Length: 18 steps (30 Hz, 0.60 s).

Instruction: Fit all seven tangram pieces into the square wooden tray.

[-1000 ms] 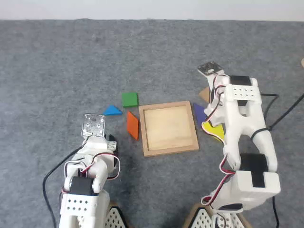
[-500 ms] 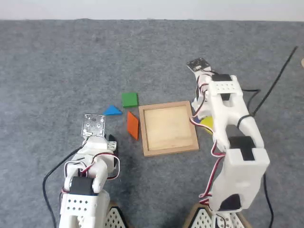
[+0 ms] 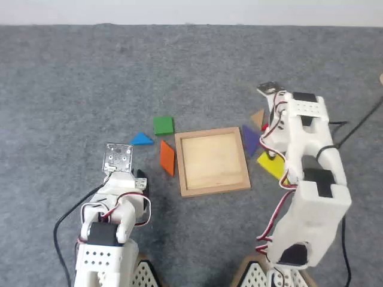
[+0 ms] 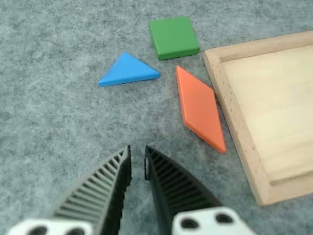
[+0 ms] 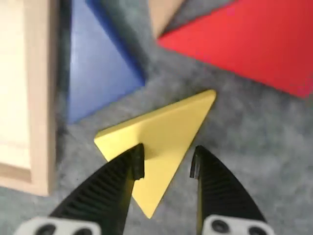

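The square wooden tray [image 3: 184, 174] lies empty at the table's centre. Left of it are a green square [image 3: 163, 125], a blue triangle [image 3: 142, 139] and an orange parallelogram [image 3: 167, 157]. Right of it are a tan triangle [image 3: 258, 118], a dark blue triangle [image 3: 250, 140] and a yellow triangle [image 3: 270, 164]. In the right wrist view, my right gripper [image 5: 166, 164] is open and straddles the yellow triangle's right edge, with the red triangle [image 5: 254, 44] beyond. My left gripper [image 4: 137, 164] is slightly open and holds nothing, on the carpet short of the orange parallelogram [image 4: 200, 108].
Grey carpet covers the table. The tray's wooden rim [image 5: 41, 98] runs close beside the dark blue triangle [image 5: 98, 73]. The right arm's body [image 3: 305, 128] hangs over the pieces on the right and hides most of the red one. Cables trail off behind both arms.
The right arm swung in toward the tray's right edge, then back out to the right, and now sits over the yellow triangle. The left arm has not moved.
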{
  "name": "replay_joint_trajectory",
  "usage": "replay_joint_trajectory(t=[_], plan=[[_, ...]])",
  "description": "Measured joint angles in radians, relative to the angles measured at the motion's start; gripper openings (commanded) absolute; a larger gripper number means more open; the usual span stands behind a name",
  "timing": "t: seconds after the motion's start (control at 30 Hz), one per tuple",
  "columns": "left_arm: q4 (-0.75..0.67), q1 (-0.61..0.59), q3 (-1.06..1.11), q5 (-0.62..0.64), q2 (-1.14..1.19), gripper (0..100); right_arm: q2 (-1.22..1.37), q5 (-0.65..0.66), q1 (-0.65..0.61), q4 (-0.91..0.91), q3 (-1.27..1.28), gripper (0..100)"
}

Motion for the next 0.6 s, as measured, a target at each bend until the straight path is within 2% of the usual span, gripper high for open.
replay_joint_trajectory(t=[0.17,0.37,0.6], plan=[[0.000,0.000,0.000,0.000,0.000,5,-0.086,-0.003,0.040,0.028,0.012,17.5],[0.000,0.000,0.000,0.000,0.000,5,-0.206,-0.041,-0.048,0.075,0.029,18.4],[0.000,0.000,0.000,0.000,0.000,5,-0.213,-0.126,-0.164,-0.025,0.201,42.2]])
